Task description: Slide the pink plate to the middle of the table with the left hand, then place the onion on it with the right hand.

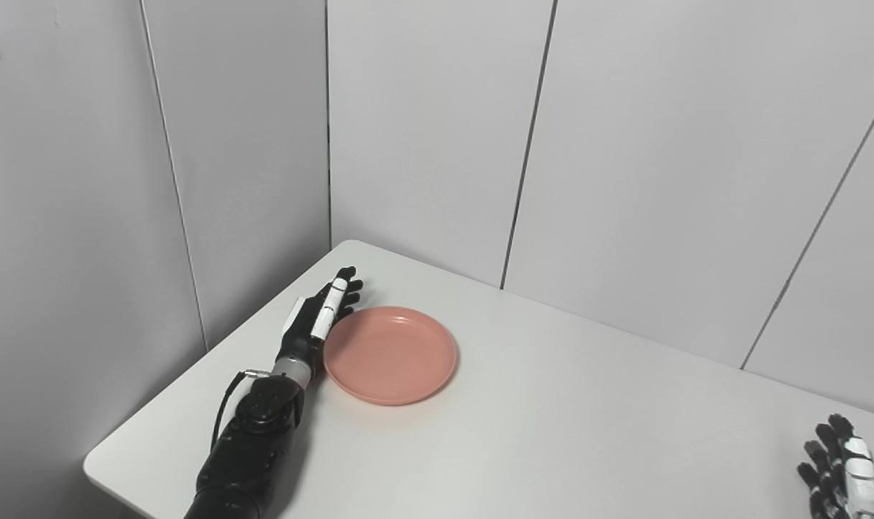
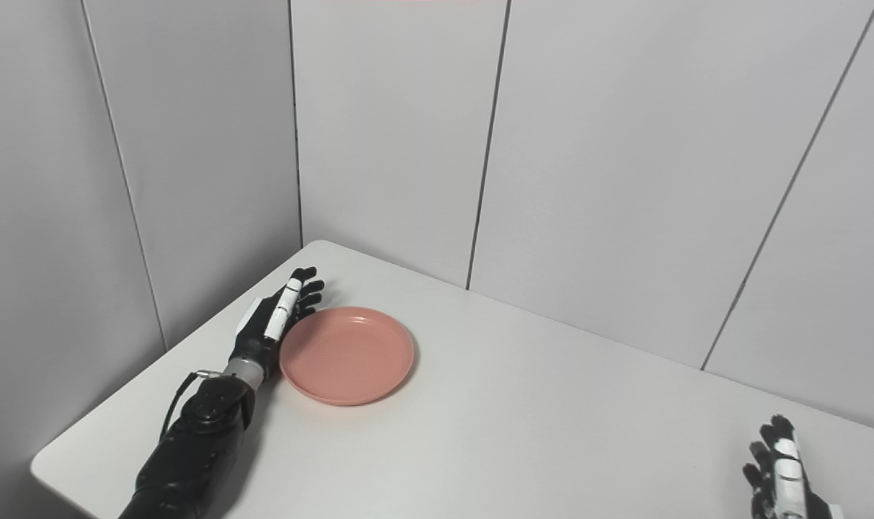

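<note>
Your left robot hand lies low over the tabletop near its far left corner, standing on edge with the fingers stretched out straight and somewhat apart, pointing away from you toward the wall panels. It grips nothing; the palm side faces the plate, and the inner edge of the hand sits right against the plate's left rim, touching it or just beside it, which of the two you cannot tell from these views. The plate is pink, round and shallow, flat on the tabletop immediately to the right of that hand, and nothing lies in it. The black forearm runs back from the hand to the bottom edge along the left side of the tabletop, with a thin cable looping at the wrist. Your right robot hand shows only in part at the bottom right corner, well apart from the plate and far to the right of the left hand; its fingers point upward and stand somewhat apart, and it holds nothing that you can see. The lower part of that hand is cut off by the picture's edge. The onion does not show in either view.
</note>
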Robot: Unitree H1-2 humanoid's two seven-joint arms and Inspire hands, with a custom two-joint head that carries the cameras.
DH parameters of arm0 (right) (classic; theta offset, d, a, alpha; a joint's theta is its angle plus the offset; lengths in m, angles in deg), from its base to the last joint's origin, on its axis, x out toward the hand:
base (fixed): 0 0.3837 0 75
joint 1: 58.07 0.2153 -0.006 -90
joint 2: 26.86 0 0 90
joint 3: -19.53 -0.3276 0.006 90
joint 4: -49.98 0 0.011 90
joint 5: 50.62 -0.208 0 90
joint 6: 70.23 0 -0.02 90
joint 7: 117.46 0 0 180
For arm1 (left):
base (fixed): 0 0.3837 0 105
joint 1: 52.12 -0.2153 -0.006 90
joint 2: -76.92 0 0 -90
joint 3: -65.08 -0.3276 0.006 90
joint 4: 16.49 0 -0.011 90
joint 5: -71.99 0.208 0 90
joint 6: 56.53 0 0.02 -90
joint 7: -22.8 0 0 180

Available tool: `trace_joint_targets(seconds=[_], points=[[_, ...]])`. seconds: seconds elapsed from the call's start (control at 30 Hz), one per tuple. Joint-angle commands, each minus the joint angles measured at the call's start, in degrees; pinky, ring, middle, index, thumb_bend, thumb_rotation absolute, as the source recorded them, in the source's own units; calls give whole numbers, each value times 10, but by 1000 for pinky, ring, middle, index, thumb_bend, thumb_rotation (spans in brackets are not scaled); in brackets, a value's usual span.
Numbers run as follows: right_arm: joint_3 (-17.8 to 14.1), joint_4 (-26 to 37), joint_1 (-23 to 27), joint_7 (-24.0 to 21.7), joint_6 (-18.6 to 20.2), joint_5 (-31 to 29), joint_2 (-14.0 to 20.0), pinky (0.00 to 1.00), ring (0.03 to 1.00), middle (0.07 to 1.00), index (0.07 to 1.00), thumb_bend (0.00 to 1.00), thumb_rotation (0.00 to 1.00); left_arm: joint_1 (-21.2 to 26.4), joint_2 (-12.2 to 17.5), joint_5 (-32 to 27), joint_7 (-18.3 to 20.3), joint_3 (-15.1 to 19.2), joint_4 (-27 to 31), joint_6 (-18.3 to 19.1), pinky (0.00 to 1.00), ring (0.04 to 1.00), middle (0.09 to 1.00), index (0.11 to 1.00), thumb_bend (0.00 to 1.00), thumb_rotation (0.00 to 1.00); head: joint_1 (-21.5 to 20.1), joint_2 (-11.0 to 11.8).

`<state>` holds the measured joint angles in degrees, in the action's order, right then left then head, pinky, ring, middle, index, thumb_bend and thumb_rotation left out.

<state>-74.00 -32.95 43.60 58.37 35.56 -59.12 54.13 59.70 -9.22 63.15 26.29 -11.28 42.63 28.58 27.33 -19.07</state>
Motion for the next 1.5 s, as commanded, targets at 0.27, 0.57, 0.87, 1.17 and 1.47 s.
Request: trace_joint_targets(seconds=[0.27,0.57,0.87,1.17,1.47], points=[[-4,26,21,8,-6,3,-1,1000,1000,1000,1000,516,1000,10,6,-18,38,-11,37,19,912,897,892,886,643,1000,-3,-2],[-3,36,21,13,4,1,-5,1000,1000,1000,1000,487,1000,19,-17,-25,47,-18,39,25,885,889,885,884,570,1000,-11,-5],[2,40,23,19,0,7,-15,1000,1000,1000,1000,382,1000,42,-48,-21,51,-41,-1,13,879,882,877,876,580,1000,-33,-6],[2,32,23,18,-22,5,-23,1000,1000,1000,1000,271,1000,50,-71,-15,53,-58,-36,-24,877,880,878,879,599,1000,-51,-11],[2,13,23,7,-55,3,-20,1000,1000,1000,1000,239,1000,56,-88,-21,50,-68,-35,-20,896,893,891,886,602,1000,-79,-22]])
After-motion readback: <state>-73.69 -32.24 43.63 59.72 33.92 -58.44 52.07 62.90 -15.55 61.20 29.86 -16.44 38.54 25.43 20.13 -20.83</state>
